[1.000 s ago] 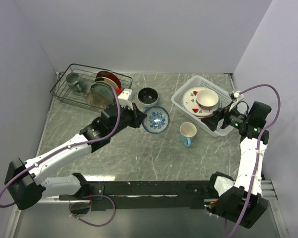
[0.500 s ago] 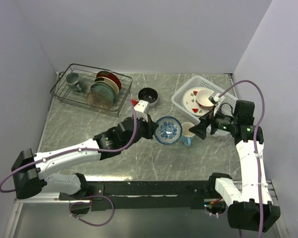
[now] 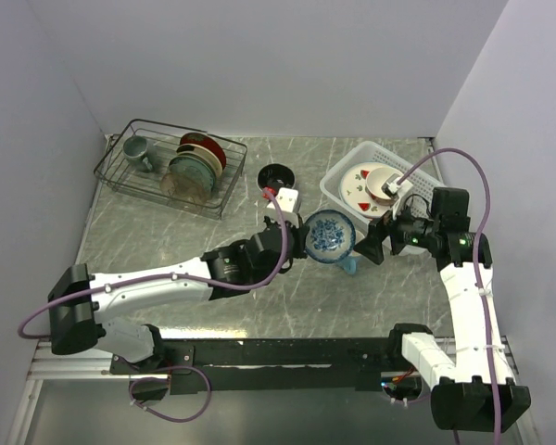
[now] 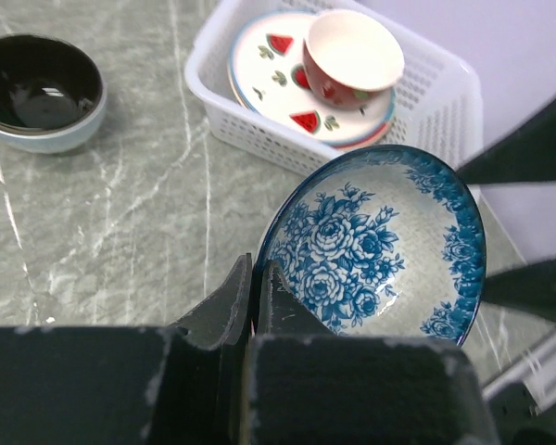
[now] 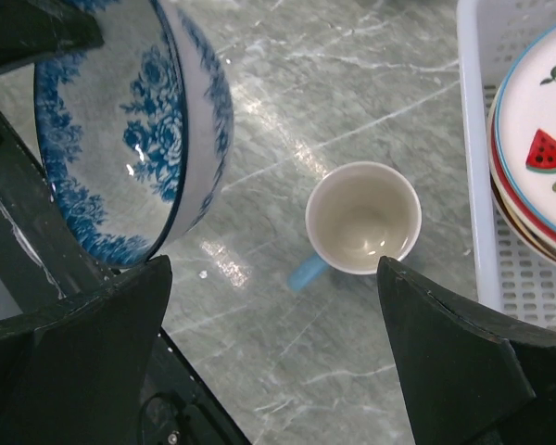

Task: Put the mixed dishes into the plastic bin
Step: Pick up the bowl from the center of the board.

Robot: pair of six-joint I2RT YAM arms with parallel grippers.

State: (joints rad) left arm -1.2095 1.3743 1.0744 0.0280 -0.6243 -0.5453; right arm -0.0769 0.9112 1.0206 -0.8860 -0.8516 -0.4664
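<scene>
— Over the table (image 3: 167,232), between the two arms, what is held up?

— A blue-flowered bowl (image 3: 330,235) is held clear of the surface and tipped on edge. Its near rim is pinched by the left gripper (image 4: 256,297), with one finger pressed inside the rim and one outside.

— Why is it presented like that?

— A handover is judged to be under way. The white bin (image 3: 338,185) lies on the right side, probably easier for the other arm to reach. So the bowl is offered with its free rim turned toward the right gripper (image 3: 363,246).

— And how is that one set?

— Its fingers are spread wide and nothing is grasped. In its wrist view the bowl is seen just beside one finger, not between the two. Whether it is touched cannot be told.

— What is placed already?

— A stack of plates is laid flat in the bin, topped by a watermelon plate (image 4: 269,69). A cream bowl (image 4: 352,56) is set upright on it. A light blue mug (image 5: 363,218) is left standing on the table just beside the bin, under the raised bowl. A dark bowl (image 3: 276,176) is left farther back, near a wire rack (image 3: 167,167).

— What is called for next?

— The free rim should be enclosed and gripped before the pinch is released. Otherwise the glazed bowl could be dropped onto the mug.
</scene>
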